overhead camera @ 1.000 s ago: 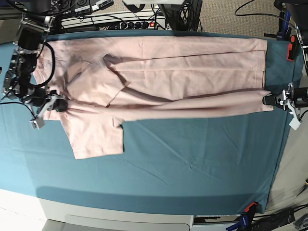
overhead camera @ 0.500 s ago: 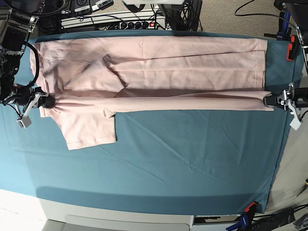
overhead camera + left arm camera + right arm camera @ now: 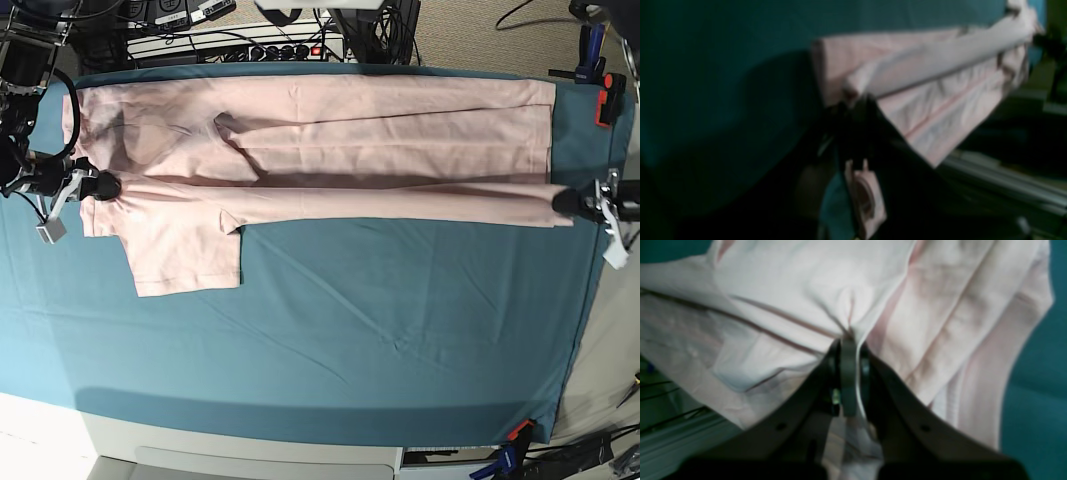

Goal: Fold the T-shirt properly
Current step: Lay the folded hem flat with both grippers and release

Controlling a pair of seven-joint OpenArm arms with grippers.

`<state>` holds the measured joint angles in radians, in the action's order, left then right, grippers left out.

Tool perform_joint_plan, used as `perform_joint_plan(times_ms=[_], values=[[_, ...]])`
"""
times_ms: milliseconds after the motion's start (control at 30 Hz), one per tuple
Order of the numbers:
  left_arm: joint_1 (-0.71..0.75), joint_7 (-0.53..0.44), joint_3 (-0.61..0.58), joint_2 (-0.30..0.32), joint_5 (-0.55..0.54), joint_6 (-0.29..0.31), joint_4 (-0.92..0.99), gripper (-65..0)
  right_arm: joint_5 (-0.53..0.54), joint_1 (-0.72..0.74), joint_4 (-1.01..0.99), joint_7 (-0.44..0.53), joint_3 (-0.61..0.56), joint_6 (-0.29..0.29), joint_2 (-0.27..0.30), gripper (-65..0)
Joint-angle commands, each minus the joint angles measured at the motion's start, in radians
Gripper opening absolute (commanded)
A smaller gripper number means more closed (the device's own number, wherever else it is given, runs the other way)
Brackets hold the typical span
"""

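Note:
The pale pink T-shirt [image 3: 350,130] lies stretched lengthwise along the back of the teal table cloth [image 3: 380,320], plain side up. Its near edge is folded over into a taut straight line. One short sleeve [image 3: 185,255] sticks out toward the front at the left. My right gripper [image 3: 100,186] is at the shirt's left end, shut on bunched fabric [image 3: 848,336]. At the right end, my left gripper [image 3: 560,203] is shut on the corner of the folded edge [image 3: 853,103]. The T-shirt [image 3: 940,100] runs away from it, lifted slightly off the cloth.
Orange clamps [image 3: 603,108] hold the cloth at the right edge, and another clamp [image 3: 517,432] sits at the front right corner. A power strip and cables [image 3: 270,45] lie behind the table. The table's white front edge [image 3: 250,455] runs along the bottom.
The right gripper has drawn the folded edge to the left and toward the back, so it now runs straight and taut. The right gripper and the sleeve have shifted left and back.

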<state>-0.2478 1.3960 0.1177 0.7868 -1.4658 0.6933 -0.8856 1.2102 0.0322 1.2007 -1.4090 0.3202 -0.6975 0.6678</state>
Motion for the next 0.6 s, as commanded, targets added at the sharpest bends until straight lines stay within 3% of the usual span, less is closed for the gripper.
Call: perform_joint_plan(times_ms=[0, 333, 567], values=[[0.003, 0.000, 0.007, 0.031, -0.018, 0.005, -0.035, -65.0, 0.029, 0.011, 0.016, 0.013, 0.009, -0.001, 0.036, -65.0], [0.097, 0.000, 0.007, 0.031, -0.018, 0.005, -0.084, -65.0, 0.083, -0.041, 0.017, 0.013, 0.019, -0.001, 0.048, -65.0], [0.098, 0.000, 0.007, 0.034, -0.018, 0.005, -0.084, -65.0, 0.075, -0.055, 0.017, 0.013, 0.095, -0.001, 0.048, -65.0]])
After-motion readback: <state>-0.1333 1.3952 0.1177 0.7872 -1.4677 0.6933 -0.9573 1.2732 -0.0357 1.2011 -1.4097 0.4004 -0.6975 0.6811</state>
